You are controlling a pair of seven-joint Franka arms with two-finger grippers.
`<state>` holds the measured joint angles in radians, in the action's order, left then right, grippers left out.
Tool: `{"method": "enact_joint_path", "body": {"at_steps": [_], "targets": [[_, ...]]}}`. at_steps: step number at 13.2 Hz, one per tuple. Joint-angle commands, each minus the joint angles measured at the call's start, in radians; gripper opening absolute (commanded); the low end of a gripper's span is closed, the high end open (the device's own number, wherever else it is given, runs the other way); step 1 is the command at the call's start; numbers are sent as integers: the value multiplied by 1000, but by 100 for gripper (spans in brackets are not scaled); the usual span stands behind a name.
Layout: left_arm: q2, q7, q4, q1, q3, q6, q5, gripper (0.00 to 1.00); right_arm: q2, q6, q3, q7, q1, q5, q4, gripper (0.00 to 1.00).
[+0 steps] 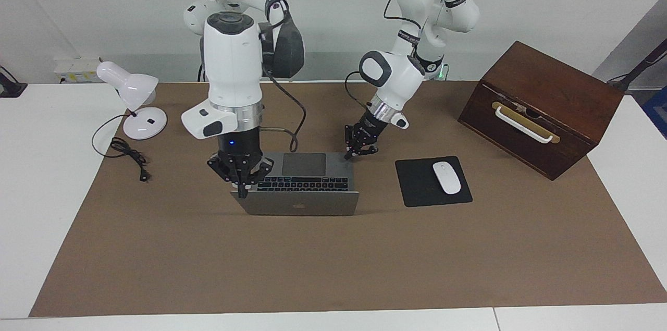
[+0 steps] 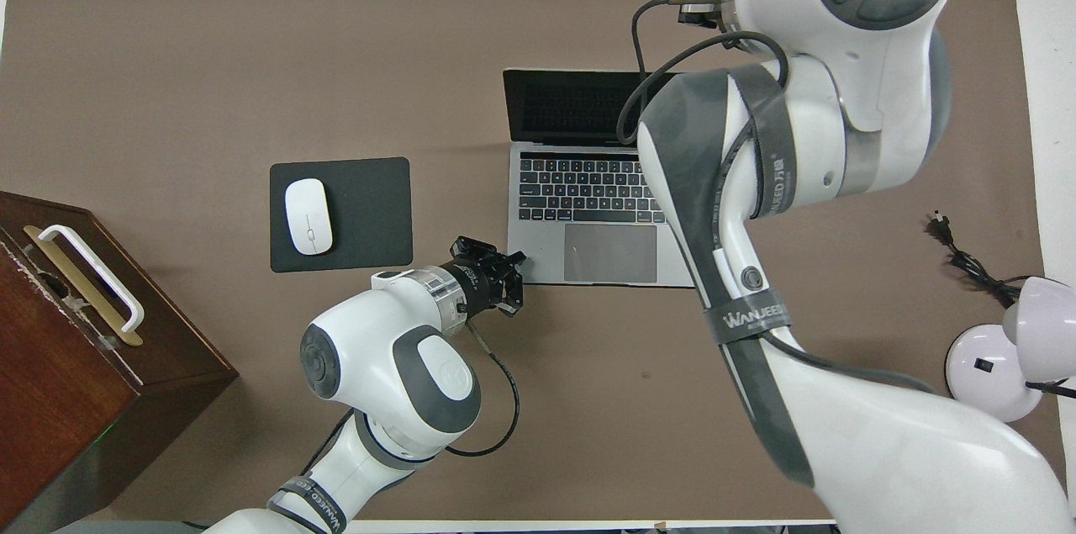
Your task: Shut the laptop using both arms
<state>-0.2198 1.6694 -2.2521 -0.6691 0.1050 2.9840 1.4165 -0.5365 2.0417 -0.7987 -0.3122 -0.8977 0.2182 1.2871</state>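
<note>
Right end effector [image 1: 241, 177] partly overhead-hidden, at laptop [image 1: 299, 200] lid

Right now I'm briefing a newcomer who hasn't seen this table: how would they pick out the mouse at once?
Start at the brown mat covering the table, then find the open laptop in its middle. Beside it, toward the left arm's end, lies a black mousepad; the mouse rests on it. It is the only small white oval on a black square, unlike the white lamp at the right arm's end.
</note>
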Motion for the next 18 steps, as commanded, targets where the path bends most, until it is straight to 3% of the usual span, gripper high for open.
{"method": "enact_joint_path", "body": {"at_steps": [1,11,18], "targets": [[-33,1,20,-24,-11,30,24,0,-2,50,-22,-13,-53,23,26,0],[-53,-73,17,-38,-11,32,29,0,-112,245,-13,12,-56,13,9,0],[-55,-74,17,-35,-11,32,107,0,-111,242,12,38,-55,49,11,0]]}}
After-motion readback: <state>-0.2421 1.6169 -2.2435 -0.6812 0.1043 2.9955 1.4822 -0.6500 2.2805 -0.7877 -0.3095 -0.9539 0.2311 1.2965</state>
